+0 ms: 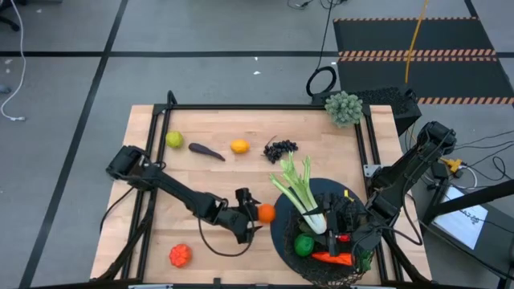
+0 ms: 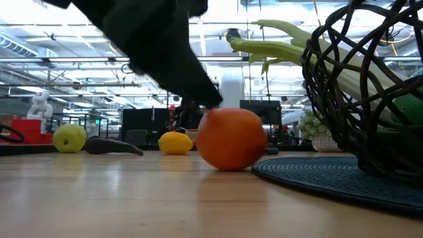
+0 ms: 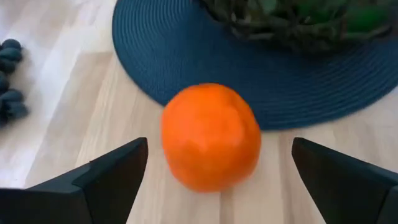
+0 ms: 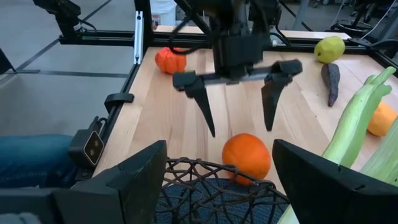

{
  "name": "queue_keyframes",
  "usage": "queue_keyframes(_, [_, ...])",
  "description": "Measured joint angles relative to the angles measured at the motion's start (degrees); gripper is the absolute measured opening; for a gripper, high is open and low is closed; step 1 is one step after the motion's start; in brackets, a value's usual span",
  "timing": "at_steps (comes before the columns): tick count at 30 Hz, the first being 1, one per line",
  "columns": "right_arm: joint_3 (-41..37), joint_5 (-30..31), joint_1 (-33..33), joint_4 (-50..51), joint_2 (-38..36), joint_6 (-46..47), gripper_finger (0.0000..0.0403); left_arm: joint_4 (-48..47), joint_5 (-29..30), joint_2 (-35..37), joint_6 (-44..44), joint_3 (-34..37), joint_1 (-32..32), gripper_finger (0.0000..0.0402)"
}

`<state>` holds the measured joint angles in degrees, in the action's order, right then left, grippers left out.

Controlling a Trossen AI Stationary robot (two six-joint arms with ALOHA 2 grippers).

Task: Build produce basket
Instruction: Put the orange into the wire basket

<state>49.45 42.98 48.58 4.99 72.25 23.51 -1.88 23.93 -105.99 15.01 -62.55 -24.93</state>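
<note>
An orange rests on the wooden table just off the edge of the round blue mat. My left gripper is open, slanting down, with a finger on either side of the orange and clear of it. The black wire basket stands on the mat and holds a celery stalk, a lime and a carrot. My right gripper waits open over the basket, nothing between its fingers.
A lemon, grapes, an eggplant and a yellow-green fruit lie along the far side. A red-orange pepper lies near left. A grey-green clump sits at the far right corner.
</note>
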Motion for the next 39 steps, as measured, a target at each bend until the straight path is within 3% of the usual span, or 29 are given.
queue_keyframes(6, [0.0,0.0,0.0,-0.09,0.0,0.15,0.0288,7.49,2.17,-4.05,-2.78,-0.01,0.08,0.04])
queue_keyframes(14, [0.0,0.0,0.0,-0.24,0.0,0.37,0.0288,6.73,2.07,-7.51,-0.41,-0.01,2.3,0.0398])
queue_keyframes(19, [0.0,0.0,0.0,-0.22,0.0,0.24,0.0288,6.56,1.83,-7.55,-0.09,-0.01,2.41,0.0358])
queue_keyframes(24, [0.0,0.0,0.0,-0.17,0.0,0.24,0.0288,5.72,1.49,-3.33,0.0,-0.04,1.51,0.0311])
queue_keyframes(30, [0.0,0.49,-0.19,-1.3,0.66,-0.48,0.0288,7.04,1.54,9.14,-3.19,-0.78,-1.96,0.0332])
queue_keyframes(34, [0.0,0.35,-1.07,-9.13,3.24,-8.04,0.0288,12.85,1.55,13.14,-9.39,-0.78,-4.23,0.0348])
queue_keyframes(39, [-0.02,0.24,-1.1,-24.77,8.08,-29.78,0.0288,23.07,-0.77,12.68,-12.99,-0.78,-5.11,0.0345])
